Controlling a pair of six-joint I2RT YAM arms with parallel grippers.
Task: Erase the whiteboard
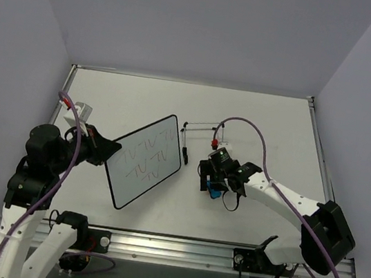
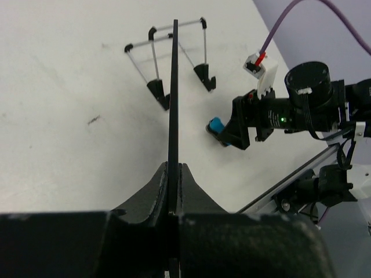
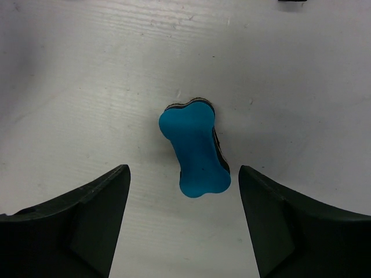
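The left end effector (image 1: 110, 149) is pinched on the whiteboard (image 1: 146, 161), gripping the near-left edge of its thin black rim. The left wrist view shows the two fingers (image 2: 152, 194) pressed flat against either face of the board (image 2: 173, 104), which runs edge-on straight away from the camera. The board is tilted, its gripped side lifted, and its white face carries rows of dark zigzag scribbles (three rows, as far as the overhead view lets one count).

To the right of the board, apart from it, the right end effector (image 1: 215, 185) points down at the white surface (image 1: 265, 123) over a small blue bone-shaped eraser (image 3: 194, 153). Its jaws are spread, one on each side of the eraser with a gap of bare surface on both sides, touching nothing.

A silver wire stand (image 1: 198, 125) with black feet sits just behind the board's far corner.
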